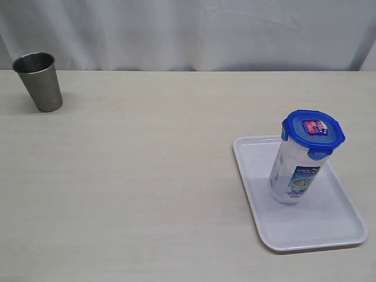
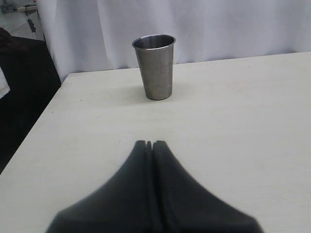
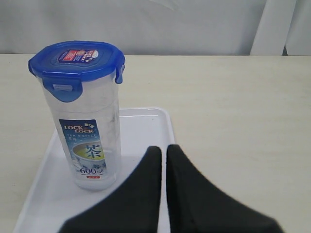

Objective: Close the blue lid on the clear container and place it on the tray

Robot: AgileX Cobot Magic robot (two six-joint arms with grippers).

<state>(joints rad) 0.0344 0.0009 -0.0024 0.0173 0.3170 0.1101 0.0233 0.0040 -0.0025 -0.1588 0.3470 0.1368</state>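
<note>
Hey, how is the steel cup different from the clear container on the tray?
The cup is opaque grey metal; the container is see-through plastic with a printed label. The cup is open at the top; the container is capped by the blue lid. The cup stands on the bare table; the container stands on the tray. Both are upright.

We see our left tool [image 2: 149, 143] as two matte black fingers, broad at the base and curving inward to narrow, blunt tips. Our right tool [image 3: 164, 148] shows the same smooth black wedge-shaped pair, softly blurred.
</note>
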